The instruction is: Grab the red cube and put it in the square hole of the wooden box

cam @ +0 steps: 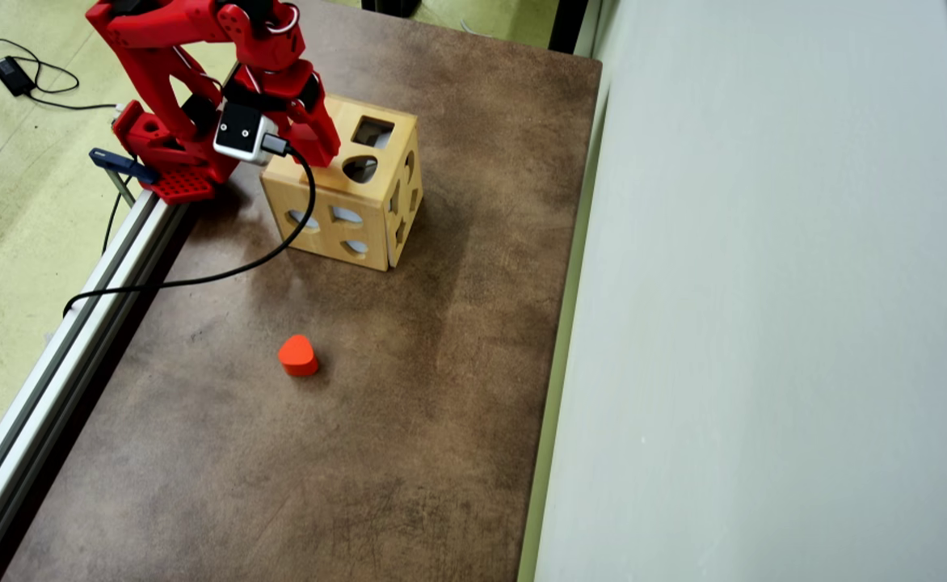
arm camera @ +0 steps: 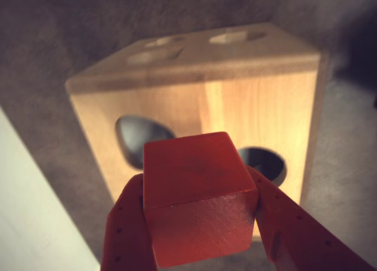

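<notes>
In the wrist view the red cube [arm camera: 197, 206] fills the foreground, and my gripper [arm camera: 197, 188] is shut on it, one red finger [arm camera: 126, 230] on each side. Just beyond it stands the wooden box [arm camera: 194, 103], its near side showing two rounded dark cutouts. From overhead the gripper [cam: 320, 155] hangs over the left edge of the box [cam: 324, 222], and the arm hides the cube. The square hole [cam: 372, 132] lies on the box's top face, to the right of the gripper, with a rounded cutout [cam: 359, 168] just below it.
An orange-red heart-like block [cam: 298, 356] lies on the brown table [cam: 409, 420] below the box. A black cable [cam: 199, 279] loops from the wrist camera across the table. An aluminium rail [cam: 61, 339] runs along the left edge, and a pale wall [cam: 764, 323] bounds the right.
</notes>
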Available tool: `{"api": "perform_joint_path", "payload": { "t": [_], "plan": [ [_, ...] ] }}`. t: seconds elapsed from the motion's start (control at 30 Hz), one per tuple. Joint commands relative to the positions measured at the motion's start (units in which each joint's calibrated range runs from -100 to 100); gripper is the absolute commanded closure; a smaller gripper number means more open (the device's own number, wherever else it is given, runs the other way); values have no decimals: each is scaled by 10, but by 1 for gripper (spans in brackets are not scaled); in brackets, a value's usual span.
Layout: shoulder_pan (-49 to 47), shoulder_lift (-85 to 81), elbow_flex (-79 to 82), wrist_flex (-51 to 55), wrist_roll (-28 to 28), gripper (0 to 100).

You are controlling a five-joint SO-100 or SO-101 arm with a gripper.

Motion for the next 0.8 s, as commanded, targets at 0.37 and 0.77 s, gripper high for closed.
{"api": "perform_joint_path", "payload": {
  "t": [0.37, 0.77],
  "plan": [
    [-53, 70, -95, 4, -37, 98],
    [-101, 97, -133, 4, -63, 98]
  ]
}}
